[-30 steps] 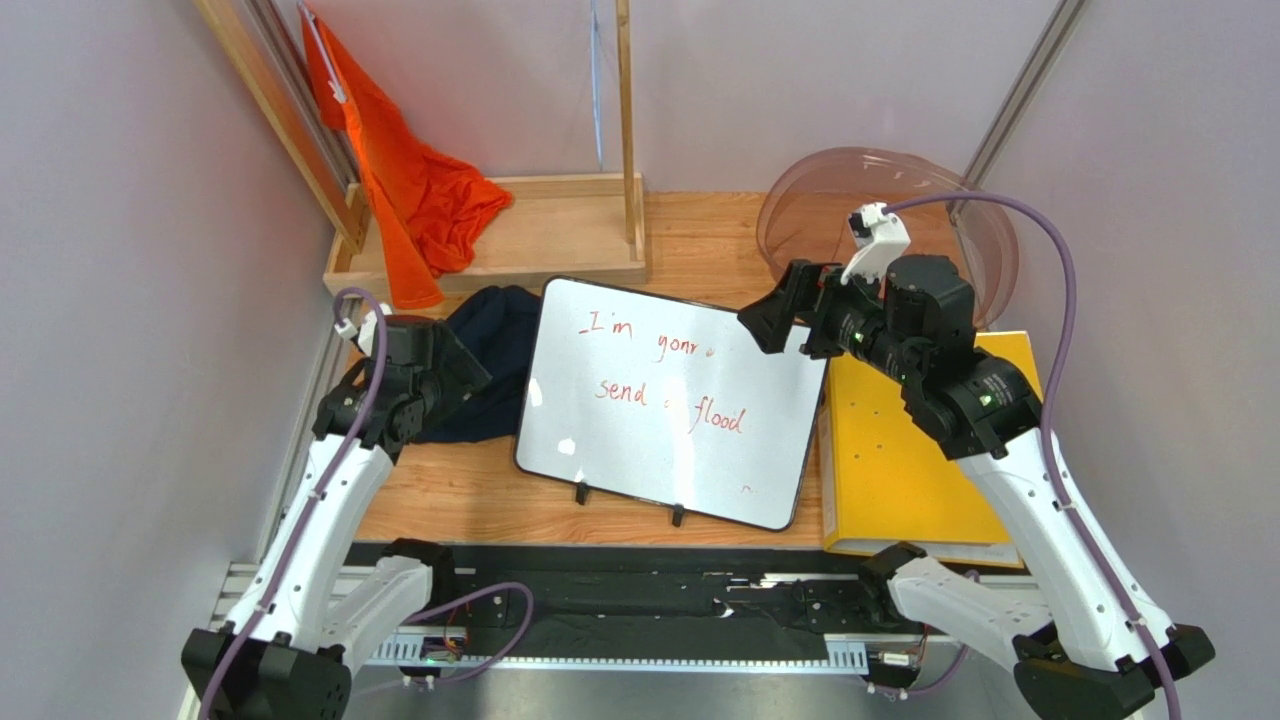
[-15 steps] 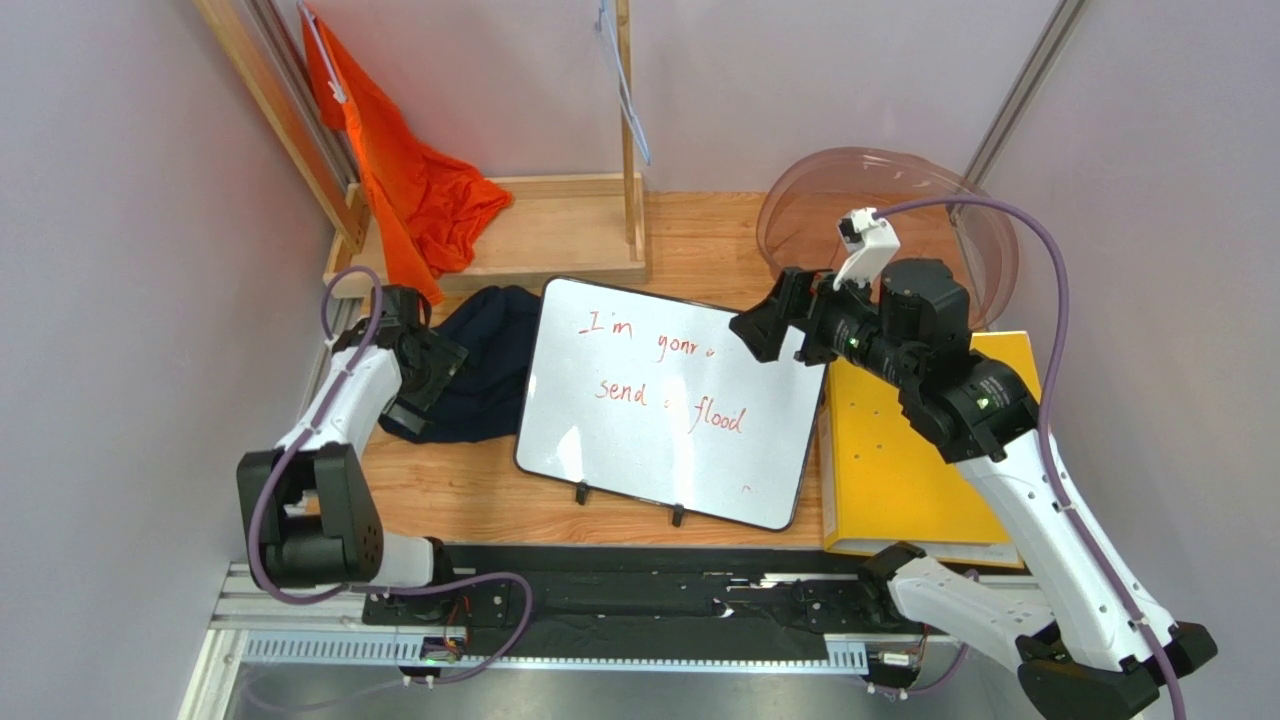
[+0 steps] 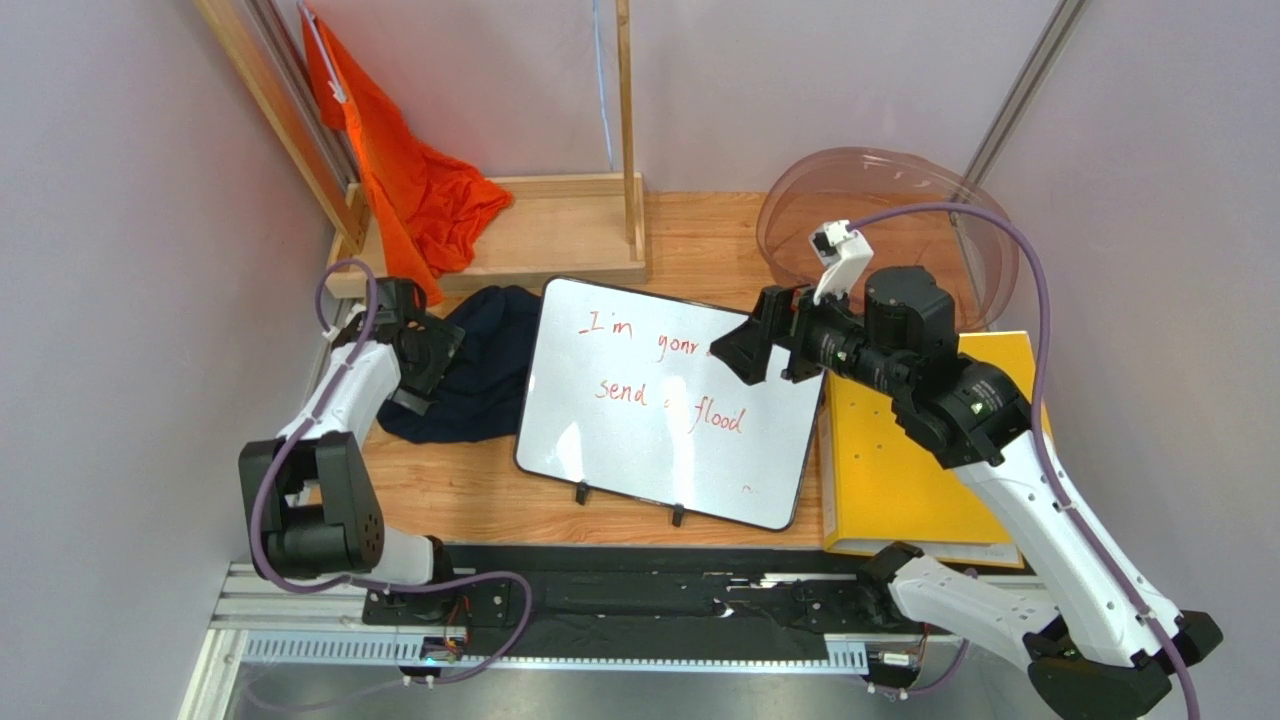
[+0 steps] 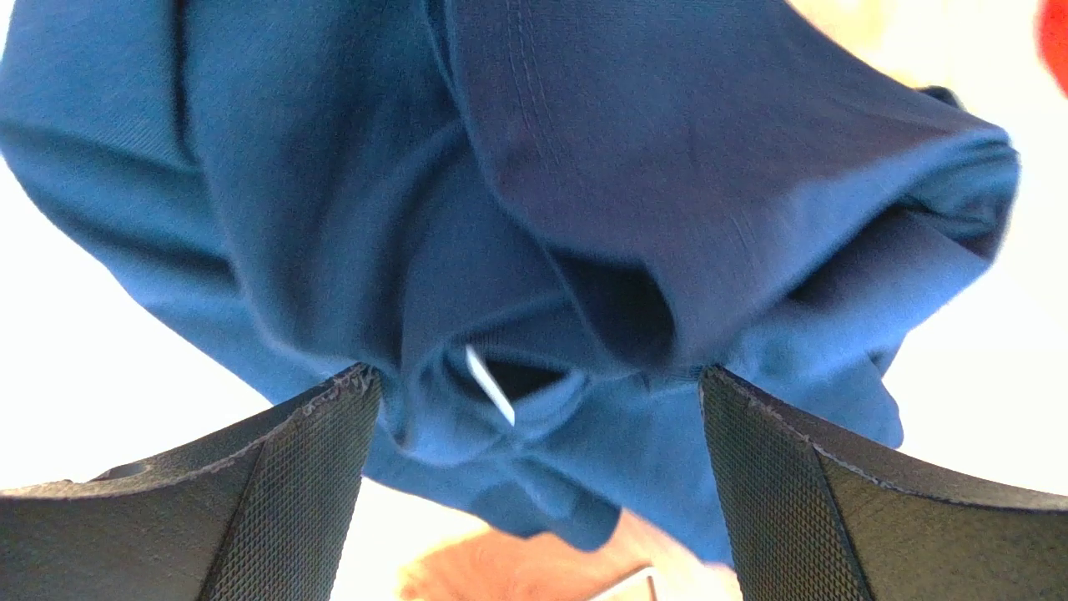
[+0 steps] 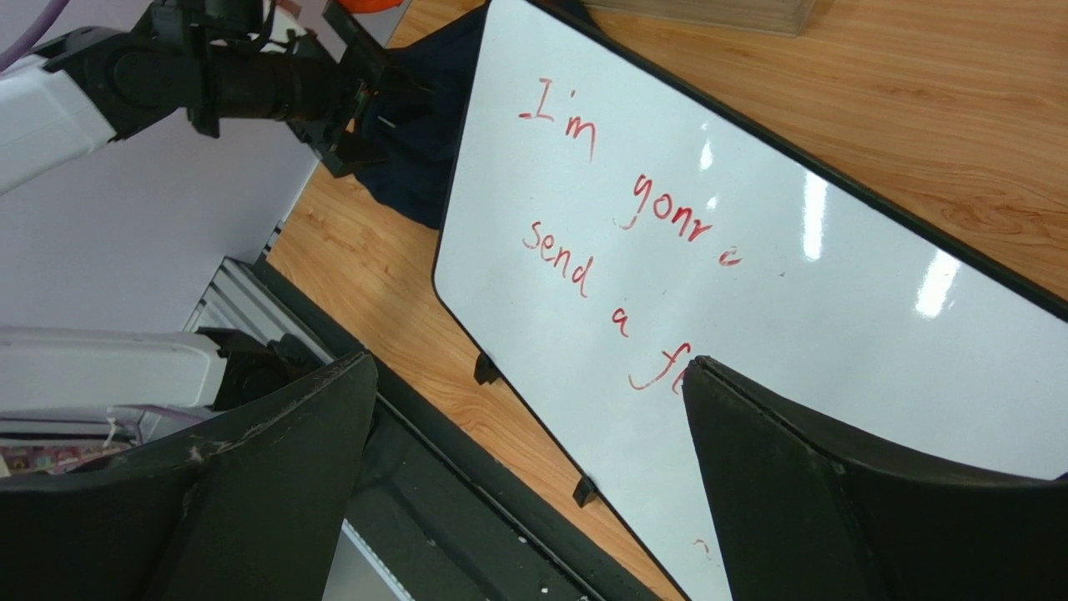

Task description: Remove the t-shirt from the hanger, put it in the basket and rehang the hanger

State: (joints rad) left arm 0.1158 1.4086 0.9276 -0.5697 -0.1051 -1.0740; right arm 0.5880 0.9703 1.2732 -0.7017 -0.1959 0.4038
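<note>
The dark blue t-shirt (image 3: 484,375) lies crumpled on the table, left of the whiteboard. A thin light-blue hanger (image 3: 604,90) hangs bare from the wooden rack's post at the back. My left gripper (image 3: 434,357) is at the shirt's left edge. In the left wrist view it (image 4: 533,376) is open, its fingers (image 4: 295,495) spread on either side of the folded blue cloth (image 4: 564,226) and closed on none of it. My right gripper (image 3: 739,345) hovers open over the whiteboard's right part, with nothing between its fingers (image 5: 853,495).
A whiteboard (image 3: 676,398) with red writing lies mid-table. An orange cloth (image 3: 421,188) drapes over the wooden rack (image 3: 556,225) at the back left. A clear plastic bowl (image 3: 864,188) stands back right, with a yellow folder (image 3: 887,465) in front of it.
My left arm has folded back, its gripper shifting to the shirt's left edge and opening fully. The right gripper has drifted left over the whiteboard. The hanger swung right, then back.
</note>
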